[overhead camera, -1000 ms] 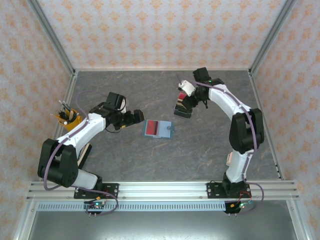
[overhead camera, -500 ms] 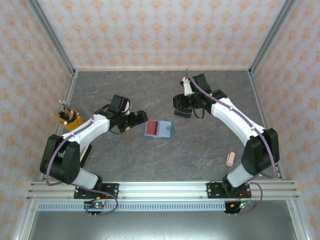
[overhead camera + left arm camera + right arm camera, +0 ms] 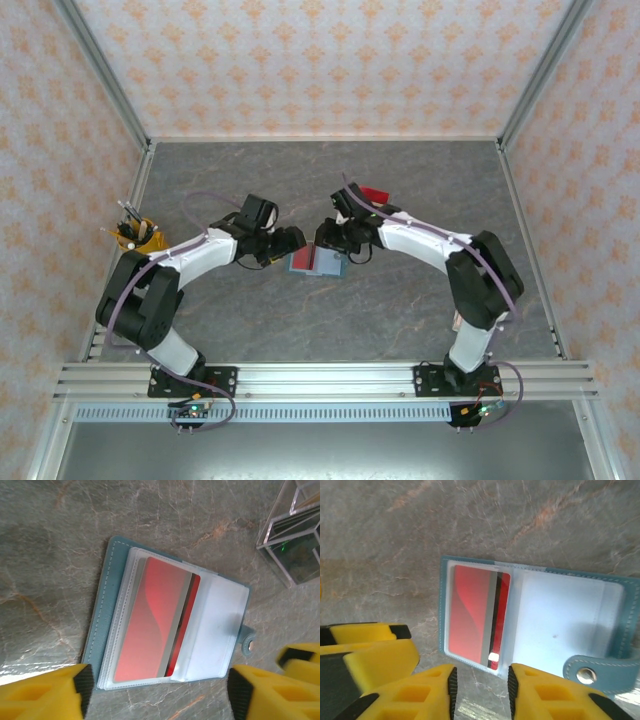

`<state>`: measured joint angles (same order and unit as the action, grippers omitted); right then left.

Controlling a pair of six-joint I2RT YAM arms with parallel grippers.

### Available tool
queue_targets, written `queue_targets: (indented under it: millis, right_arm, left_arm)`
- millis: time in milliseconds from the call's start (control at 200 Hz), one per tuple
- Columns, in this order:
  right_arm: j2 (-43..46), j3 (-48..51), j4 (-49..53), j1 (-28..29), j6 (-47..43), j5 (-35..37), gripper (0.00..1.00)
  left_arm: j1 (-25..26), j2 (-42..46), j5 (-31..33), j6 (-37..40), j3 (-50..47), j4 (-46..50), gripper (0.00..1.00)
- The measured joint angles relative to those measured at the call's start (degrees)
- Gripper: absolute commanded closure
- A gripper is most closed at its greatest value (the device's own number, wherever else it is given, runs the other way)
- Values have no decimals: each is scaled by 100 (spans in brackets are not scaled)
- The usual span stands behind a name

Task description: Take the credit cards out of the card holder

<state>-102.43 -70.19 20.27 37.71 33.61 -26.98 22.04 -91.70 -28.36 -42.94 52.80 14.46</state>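
card holder open, both claws at it

we note the card holder [image 3: 560, 620] lying open flat at table centre, a red credit card [image 3: 472, 615] sleeved in the leaf away from the tab. left gripper [image 3: 160, 680] at its 10 o'clock, fingers wide apart, nothing gripped. right gripper [image 3: 480, 685] at its 12 o'clock, fingers narrowly apart, empty. clear box [image 3: 295, 535] just beyond.

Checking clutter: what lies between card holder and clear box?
Only bare table between the card holder and the clear box, per the left wrist view.
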Motion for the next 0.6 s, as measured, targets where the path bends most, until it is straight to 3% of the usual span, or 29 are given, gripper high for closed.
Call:
queue_targets:
  millis: [220,475,601]
  right_arm:
    - [-592,-7,-245,39,326,-109,72]
    - [-815,-7,-511,39,431,-227,75]
    - [-896,20,-664,11,431,-345,75]
  left_arm:
    - [11,-385,-122,61,72,-66,60]
    - [11,-723,-127,96,380,-66,76]
    - [11,-903,-122,98,538,-59,79]
